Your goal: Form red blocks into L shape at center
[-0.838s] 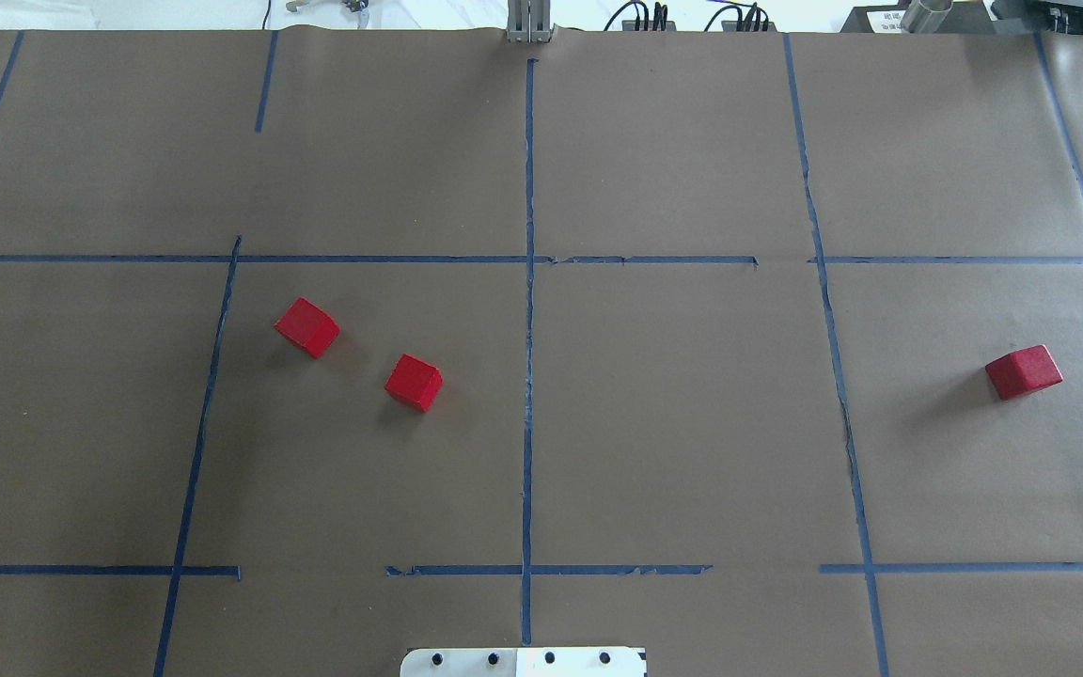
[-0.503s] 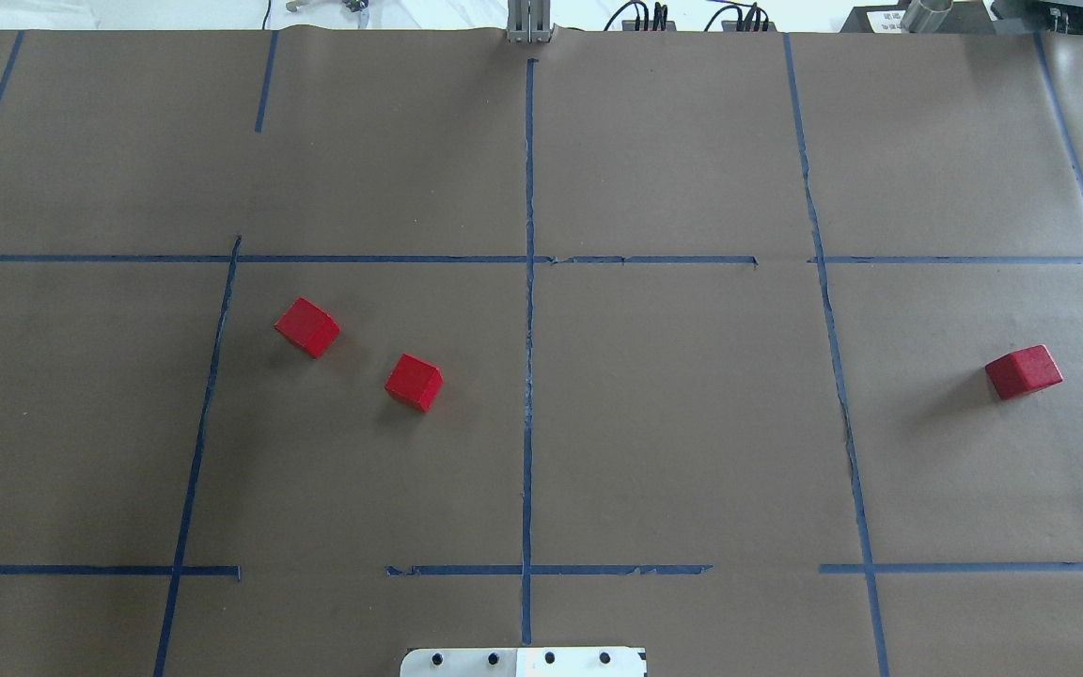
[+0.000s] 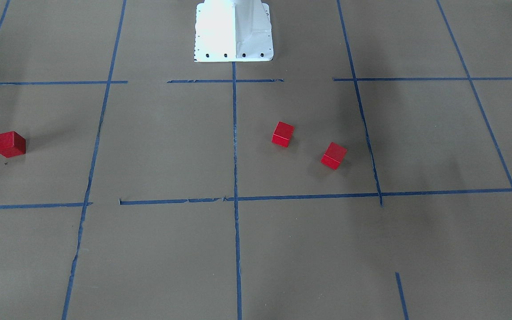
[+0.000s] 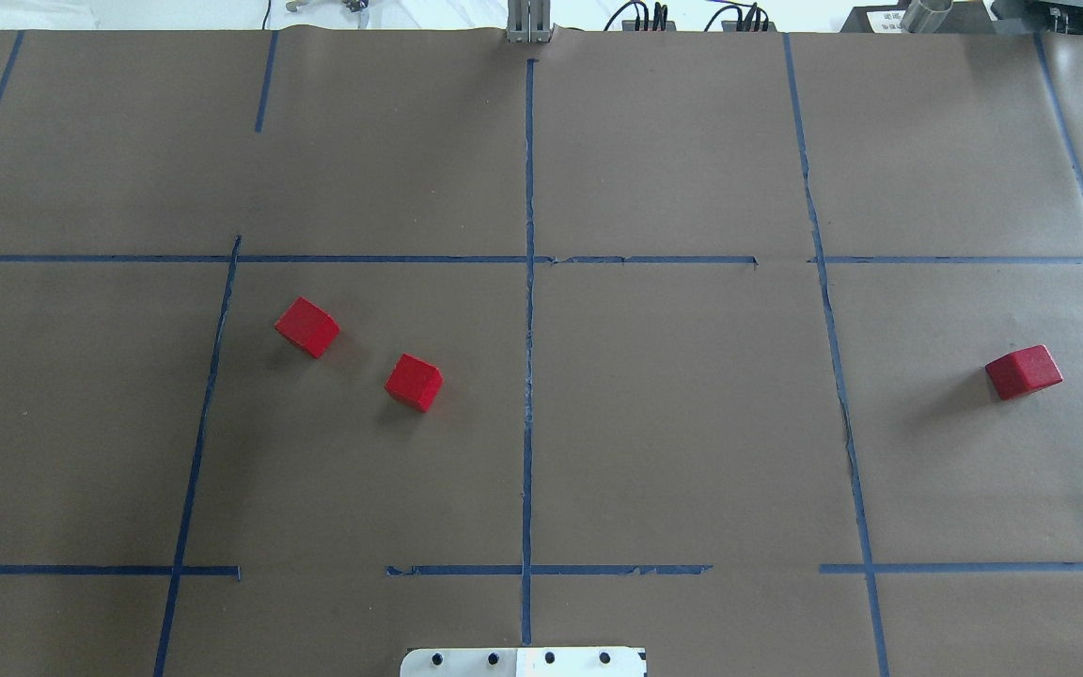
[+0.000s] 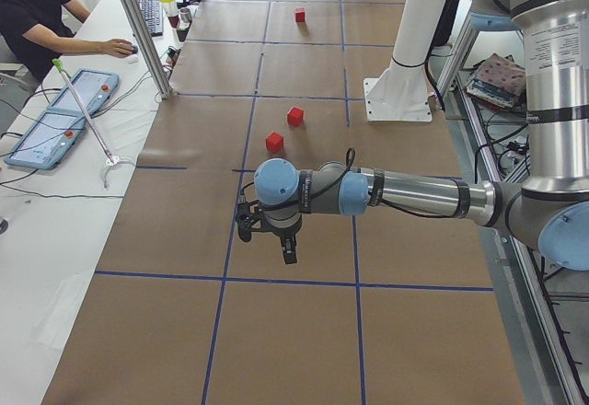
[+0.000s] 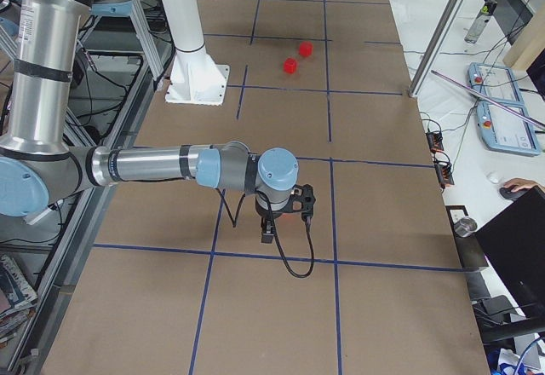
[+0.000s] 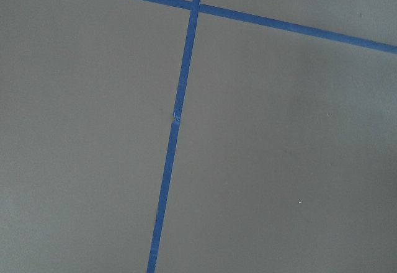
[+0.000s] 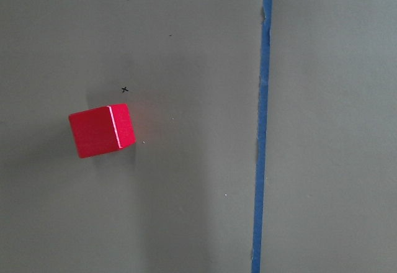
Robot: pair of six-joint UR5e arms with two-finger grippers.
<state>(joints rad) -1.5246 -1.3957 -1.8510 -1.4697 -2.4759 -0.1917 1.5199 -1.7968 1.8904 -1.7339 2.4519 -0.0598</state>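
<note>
Front-facing view: on the counter [image 3: 149, 249] the first red block [image 3: 283, 134] and the second red block [image 3: 334, 155] lie near each other, not touching, on the robot's left of the centre tape line [image 3: 235, 146]. The third red block [image 3: 10, 144] lies alone, far on its right.

Left side view: the left gripper [image 5: 267, 242] hangs above the counter. It is released.

Right side view: the right gripper [image 6: 287, 217] hangs low, and it too is released.

Right wrist view: the third red block is near a tape line, apart from it.
</note>
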